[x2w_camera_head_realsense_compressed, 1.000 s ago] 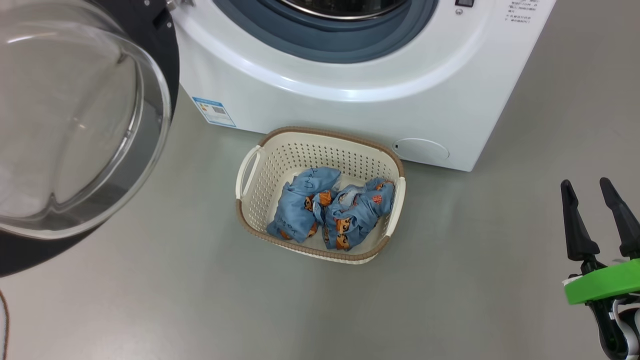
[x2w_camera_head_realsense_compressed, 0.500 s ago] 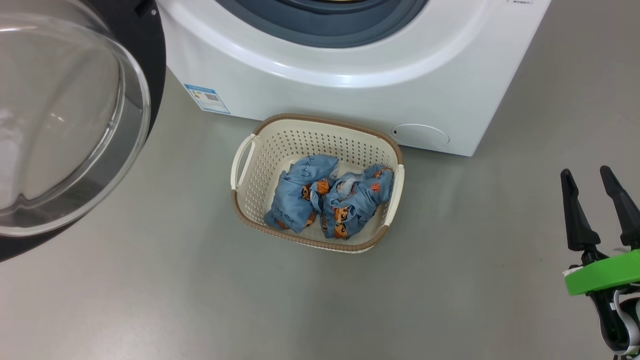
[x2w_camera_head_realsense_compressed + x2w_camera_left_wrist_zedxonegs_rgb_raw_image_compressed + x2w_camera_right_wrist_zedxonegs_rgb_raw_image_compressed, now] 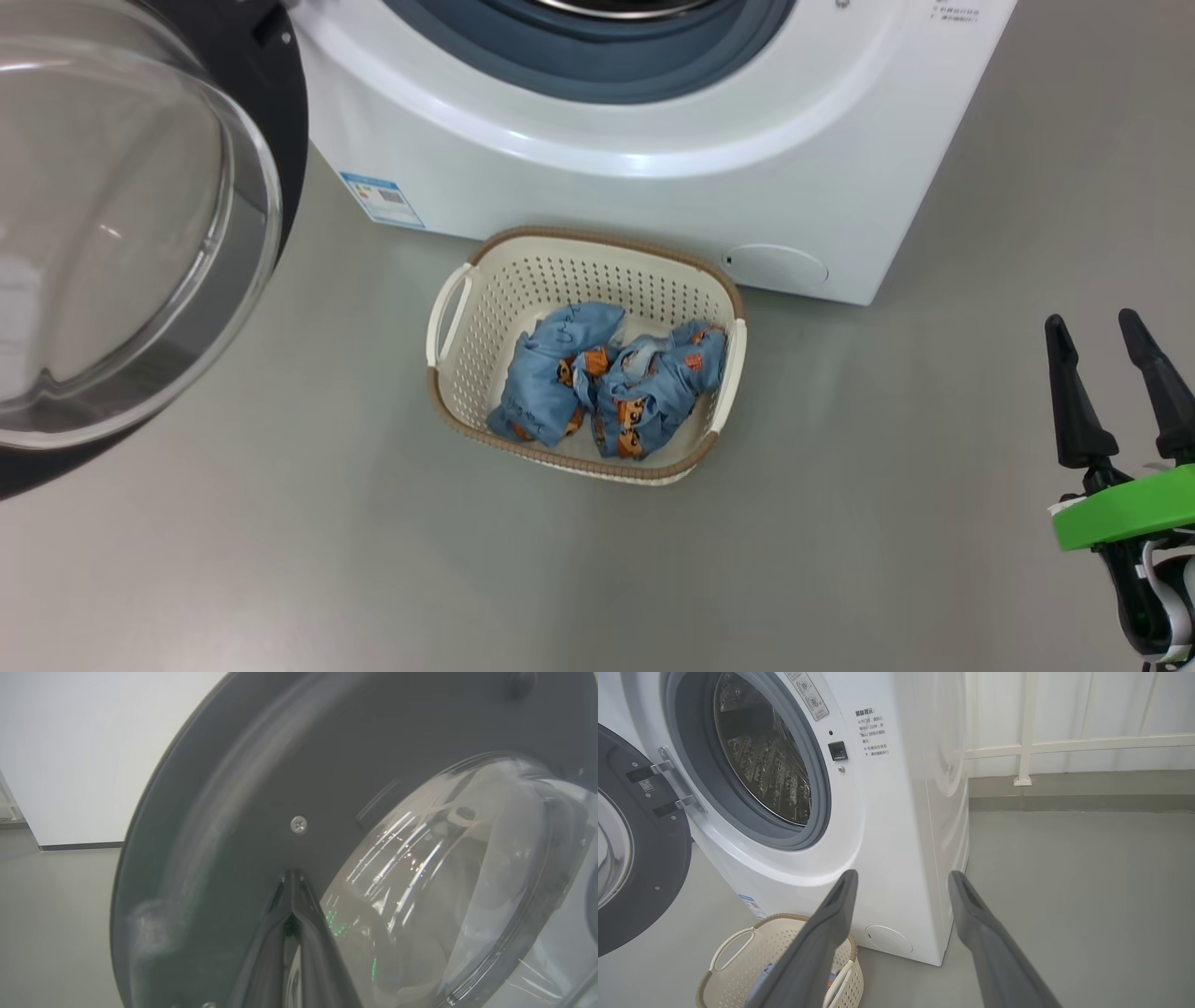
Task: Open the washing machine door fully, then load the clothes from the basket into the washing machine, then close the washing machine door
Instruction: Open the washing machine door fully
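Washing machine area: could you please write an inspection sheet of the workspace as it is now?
Surface: grey floor, smooth.
Job's things: washing machine door swung open to the left; drum shows no clothes; clothes bunched in the basket, before the washing machine.
Clutter: nothing seen.
Grippers: left gripper shut, tips at the door's dark inner face; right gripper open, apart from the basket.
Cables: nothing seen.
Surroundings: white wall, white railing.

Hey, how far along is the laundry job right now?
Done: the door stands swung wide, clear of the washing machine opening. In hand: the left hand, shut, has its tips at the door's dark inner rim, apparently pushing it fully open; the right hand hangs open and empty. Left: the clothes lie in the basket, the drum looks empty, and the door needs closing afterwards.
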`<state>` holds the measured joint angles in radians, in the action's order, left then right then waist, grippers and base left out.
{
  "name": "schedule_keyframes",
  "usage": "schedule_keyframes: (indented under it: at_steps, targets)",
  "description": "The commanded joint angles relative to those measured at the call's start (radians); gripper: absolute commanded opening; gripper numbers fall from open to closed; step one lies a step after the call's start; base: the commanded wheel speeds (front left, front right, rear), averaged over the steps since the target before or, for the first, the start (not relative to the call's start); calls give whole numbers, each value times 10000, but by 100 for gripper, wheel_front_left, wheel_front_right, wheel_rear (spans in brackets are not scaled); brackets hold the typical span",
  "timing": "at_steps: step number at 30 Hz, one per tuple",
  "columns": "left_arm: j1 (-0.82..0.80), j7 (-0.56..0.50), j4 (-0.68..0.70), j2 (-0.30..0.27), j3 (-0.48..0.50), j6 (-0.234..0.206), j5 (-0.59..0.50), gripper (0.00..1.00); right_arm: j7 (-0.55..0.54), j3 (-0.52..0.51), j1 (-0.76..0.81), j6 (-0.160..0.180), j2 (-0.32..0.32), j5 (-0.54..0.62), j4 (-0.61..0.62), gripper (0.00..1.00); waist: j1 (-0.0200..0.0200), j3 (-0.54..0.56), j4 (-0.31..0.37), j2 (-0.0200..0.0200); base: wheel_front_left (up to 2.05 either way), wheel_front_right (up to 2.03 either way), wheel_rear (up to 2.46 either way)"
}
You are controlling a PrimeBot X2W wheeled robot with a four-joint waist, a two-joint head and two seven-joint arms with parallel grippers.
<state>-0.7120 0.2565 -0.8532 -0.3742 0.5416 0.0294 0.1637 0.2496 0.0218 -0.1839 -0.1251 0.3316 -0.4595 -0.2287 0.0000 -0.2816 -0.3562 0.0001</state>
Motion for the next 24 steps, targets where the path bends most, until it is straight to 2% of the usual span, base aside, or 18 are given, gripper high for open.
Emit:
schedule_keyframes:
  at_steps: [1, 12, 14, 16, 18, 24]
  targets:
    - [239, 53, 332, -619, 200, 127, -126, 0, 122, 161, -16, -56, 78, 70, 160, 100, 0, 253, -14, -1, 0, 0, 0]
    - [1291, 53, 1249, 189, 216, 827, 26, 0, 122, 258, 334, -56, -176, -40, 34, 100, 0, 1293, -95, -1, 0, 0, 0]
    - [1562, 53, 1479, 306, 128, 906, 50, 14, 122, 269, 410, -56, -232, -49, 25, 100, 0, 1483, -106, -1, 0, 0, 0]
    - [1807, 53, 1705, 465, 42, 967, 232, 45, 122, 267, 506, -56, -289, -51, 19, 100, 0, 1658, -121, -1, 0, 0, 0]
    - [2100, 53, 1941, 608, -184, 997, 392, 100, 122, 264, 602, -56, -335, -56, 5, 100, 0, 1815, -134, -1, 0, 0, 0]
    - [3089, 53, 2961, 771, -1439, 1009, 1254, 100, 122, 219, 885, -56, -404, -96, 93, 100, 0, 2069, -89, -1, 0, 0, 0]
